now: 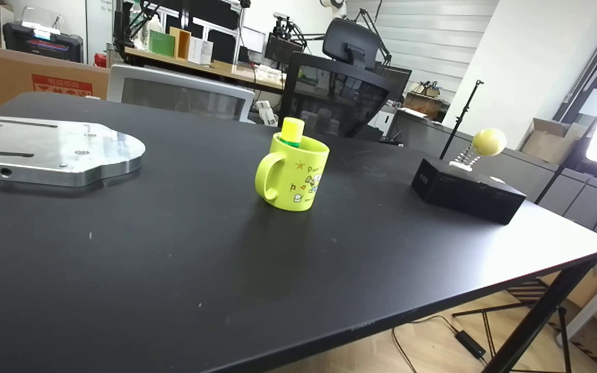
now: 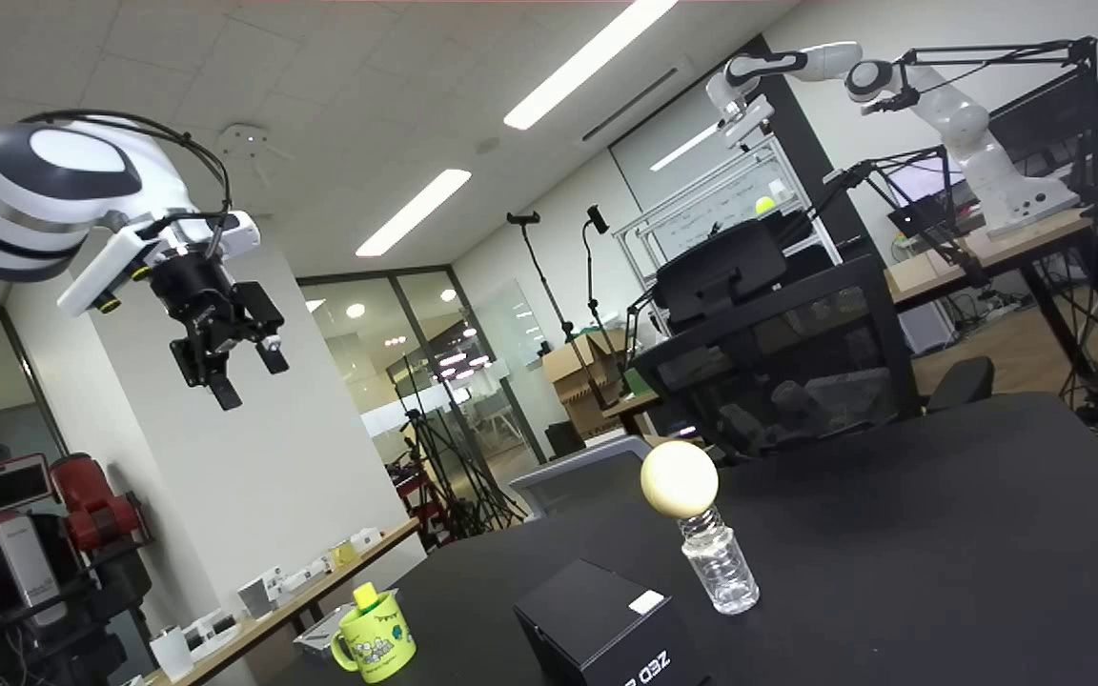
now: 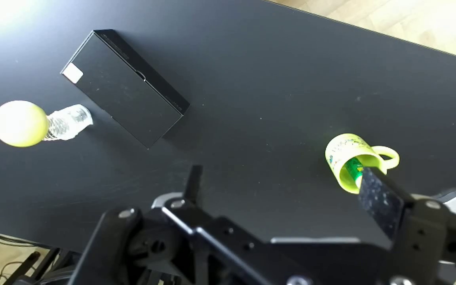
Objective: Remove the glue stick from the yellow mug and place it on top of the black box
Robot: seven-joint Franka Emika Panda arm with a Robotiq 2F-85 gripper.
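Observation:
The glue stick (image 1: 292,130) has a yellow cap and a green body. It stands in the yellow mug (image 1: 298,178), its cap above the rim; it also shows in an exterior view (image 2: 365,597). In the wrist view the mug (image 3: 344,150) is at the right, and a fingertip hides the cap end of the glue stick (image 3: 354,168). The black box (image 3: 123,89) lies flat at the upper left there, and in both exterior views (image 1: 467,191) (image 2: 597,615). My gripper (image 3: 282,172) is open and empty, high above the table (image 2: 250,376), apart from mug and box.
A pale yellow ball (image 2: 680,479) sits on a clear bottle (image 2: 721,567) close beside the black box. A thick metal plate (image 1: 55,150) lies on the table beyond the mug's handle side. Chairs (image 1: 337,93) stand against the table's far side.

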